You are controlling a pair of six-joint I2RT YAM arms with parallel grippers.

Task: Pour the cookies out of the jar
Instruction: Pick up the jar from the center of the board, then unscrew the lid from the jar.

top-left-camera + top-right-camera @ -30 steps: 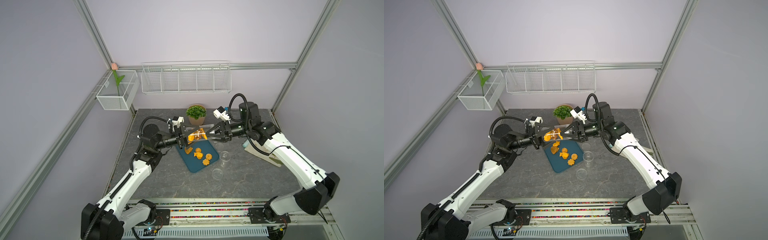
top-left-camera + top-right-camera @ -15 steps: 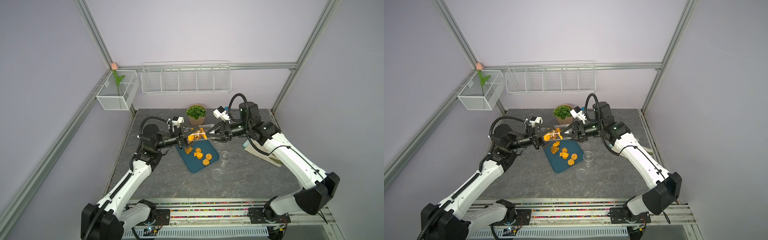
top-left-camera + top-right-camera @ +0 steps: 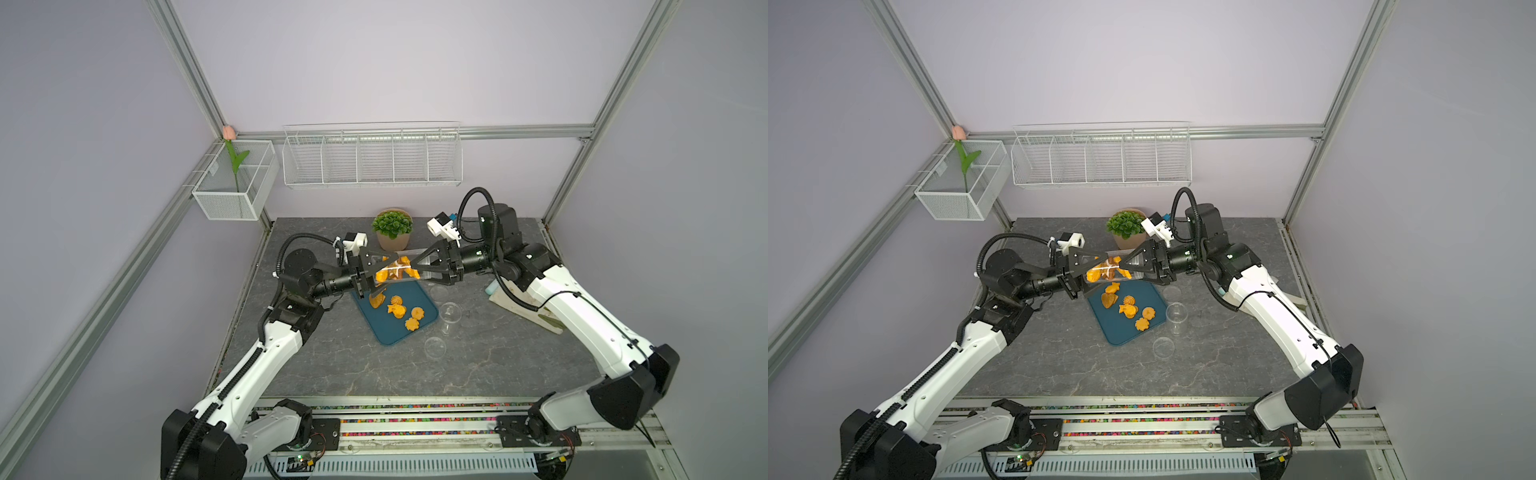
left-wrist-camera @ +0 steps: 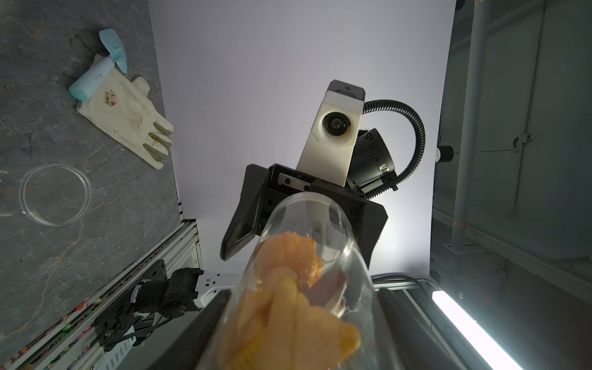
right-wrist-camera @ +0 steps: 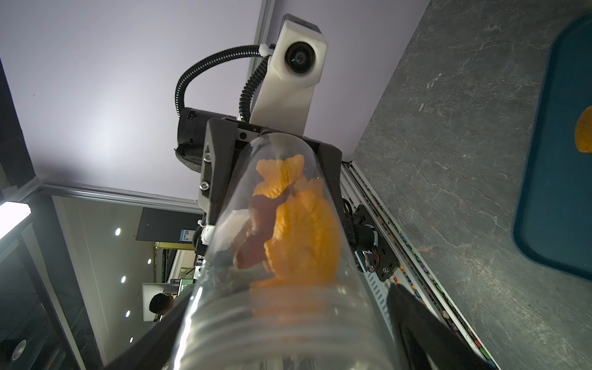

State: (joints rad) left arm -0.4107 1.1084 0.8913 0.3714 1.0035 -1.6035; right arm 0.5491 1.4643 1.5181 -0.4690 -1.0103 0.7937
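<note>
Much of the grey table point(image 3: 332, 365) lies bare around the teal tray point(image 3: 386, 332) at its middle, and that is the likely trouble: the clear jar point(image 5: 275, 314) hangs on its side, roughly level, above the tray's back edge, so cookies point(image 3: 392, 272) tipped out fast or off-angle could bounce past the rim onto the table. Its threaded mouth faces the right gripper point(image 3: 417, 270), so, as I judge it, anything sliding out would hit that gripper rather than fall cleanly. The jar could also slip or swing, since only one gripper clamps its smooth wall. An orange clump of cookies sits packed inside the jar and may need a shake to come loose; about five more lie on the tray. The left arm point(image 3: 270, 349) and right arm point(image 3: 582, 316) each rise from the front edge, bend near their own side edge and point their wrists level toward the middle, meeting nose to nose. The left gripper point(image 3: 384, 272) is clamped on the jar's closed end. The right gripper's jaws stand spread around the mouth end, one finger point(image 4: 238, 230) plainly clear of the wall.
</note>
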